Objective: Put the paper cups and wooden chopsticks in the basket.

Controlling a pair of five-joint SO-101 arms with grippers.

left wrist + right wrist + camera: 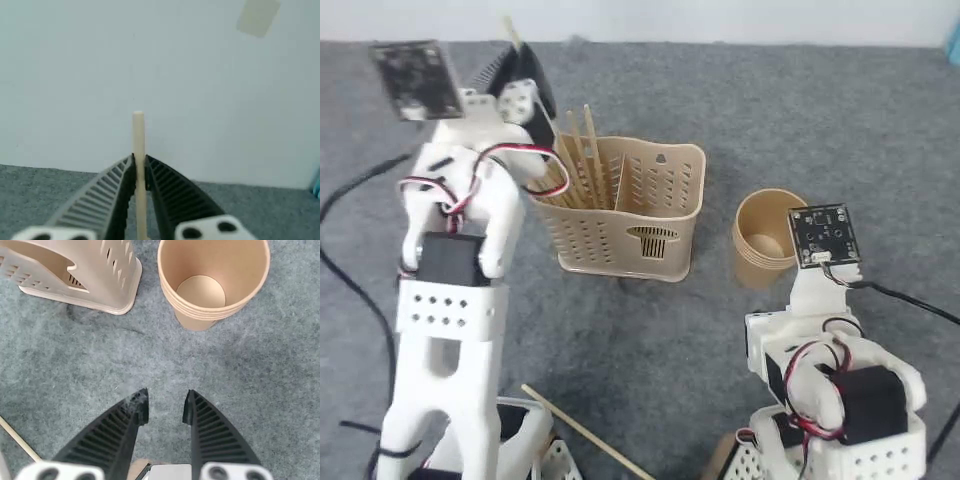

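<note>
Between the closed tips of the left pincer (139, 160): one wooden chopstick (138, 135), clamped tight, blunt end poking out past the fingertips. Raised high over the left end of the tan slotted basket (640, 230), slanting, lower end down toward the bundle of chopsticks (588, 150) leaning inside that end. Upright on the grey table (740, 110), with the sticks fanning above the rim. Just to the basket's right, close but not touching: a stack of paper cups (765, 240), nested, upright, mouths open. Nearer the robot than the cups, low over the table: the right pincer (165, 402), narrowly parted, gripping nothing, pointed at the bare patch between cups and basket. Nearer the robot still, between the two arm bases: a loose chopstick (585, 432), flat on the table, lying diagonally, well apart from the basket.
</note>
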